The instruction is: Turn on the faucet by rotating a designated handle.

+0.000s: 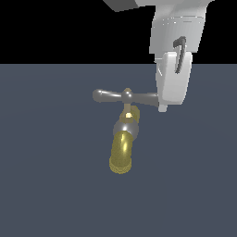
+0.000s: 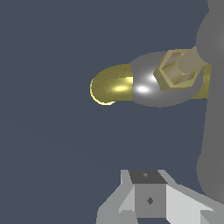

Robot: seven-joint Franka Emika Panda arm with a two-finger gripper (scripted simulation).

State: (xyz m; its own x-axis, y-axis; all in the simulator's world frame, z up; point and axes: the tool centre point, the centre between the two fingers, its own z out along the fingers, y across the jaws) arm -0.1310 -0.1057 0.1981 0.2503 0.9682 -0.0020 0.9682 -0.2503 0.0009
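The faucet [image 1: 123, 148] lies on the dark floor, its thick yellow-gold spout [image 1: 121, 156] pointing toward the camera below a silver-grey collar [image 1: 125, 127]. On a thin stem sits the handle [image 1: 111, 96], a slim grey crossbar; its end on the exterior view's right is hidden behind my gripper [image 1: 163, 108]. The white gripper hangs down, seen side-on, with its fingertips level with the bar. The wrist view shows the spout [image 2: 111, 85], the collar [image 2: 146, 87], the handle [image 2: 214, 113] and one grey finger [image 2: 148, 199]. Whether the jaws are apart does not show.
A flat dark blue-grey floor [image 1: 51, 185] stretches all around the faucet, under a black background. The white arm [image 1: 178, 28] comes down from above on the exterior view's right.
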